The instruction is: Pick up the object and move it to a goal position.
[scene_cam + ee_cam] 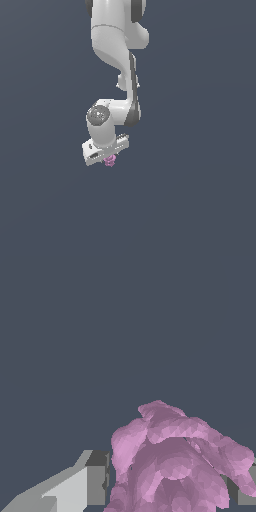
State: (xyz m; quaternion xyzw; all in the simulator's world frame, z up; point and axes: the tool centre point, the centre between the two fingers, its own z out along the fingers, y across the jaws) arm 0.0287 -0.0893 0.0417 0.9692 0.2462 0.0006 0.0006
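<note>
While the white arm hangs down from above with its wrist bent, the tool is clenched around the pink knobbly object.

Sim render, no real room: flat dark grey-blue backdrop all round, smooth-shaded white arm.
</note>
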